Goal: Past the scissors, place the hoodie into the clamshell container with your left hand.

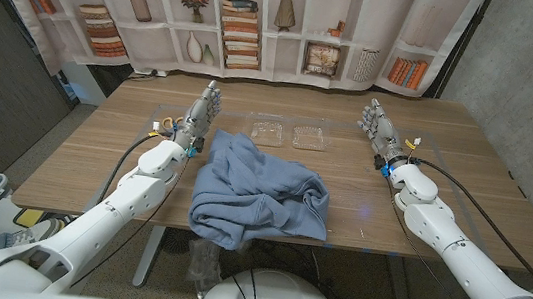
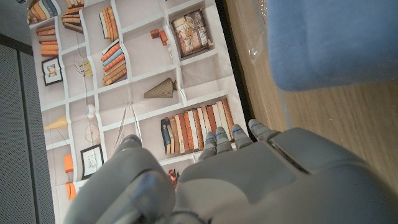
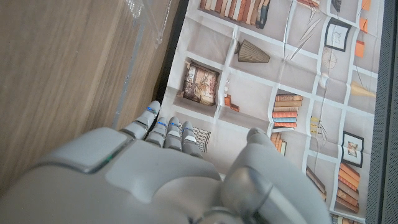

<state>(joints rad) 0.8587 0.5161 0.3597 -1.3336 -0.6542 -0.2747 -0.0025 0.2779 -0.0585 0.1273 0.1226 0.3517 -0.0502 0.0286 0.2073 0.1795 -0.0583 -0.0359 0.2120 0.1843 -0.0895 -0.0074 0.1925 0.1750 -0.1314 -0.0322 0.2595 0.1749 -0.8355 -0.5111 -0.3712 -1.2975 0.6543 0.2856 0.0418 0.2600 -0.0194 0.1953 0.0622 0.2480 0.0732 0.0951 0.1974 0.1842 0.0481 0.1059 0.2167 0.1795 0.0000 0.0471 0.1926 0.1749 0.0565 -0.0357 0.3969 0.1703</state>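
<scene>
Head view: open clamshell container [image 1: 288, 134] holds nothing, hoodie [image 1: 256, 194] lies nearby

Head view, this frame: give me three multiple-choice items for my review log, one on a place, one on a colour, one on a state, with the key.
1. Where does the clamshell container lie?
A. On the table beyond the hoodie, toward the backdrop
B. Under the hoodie
C. In the right hand

2. What colour is the hoodie?
A. Red
B. Blue
C. White

3. What is the state of the left hand?
A. Gripping the hoodie
B. Holding the scissors
C. Empty, fingers extended

Key:
1 A, the clear container, lying opened out, sits past the hoodie's far edge.
2 B, the crumpled cloth is blue in the head view and the left wrist view.
3 C, the left hand stands beside the hoodie with nothing in it, the scissors lying on the table by it; the right hand is likewise empty.
</scene>
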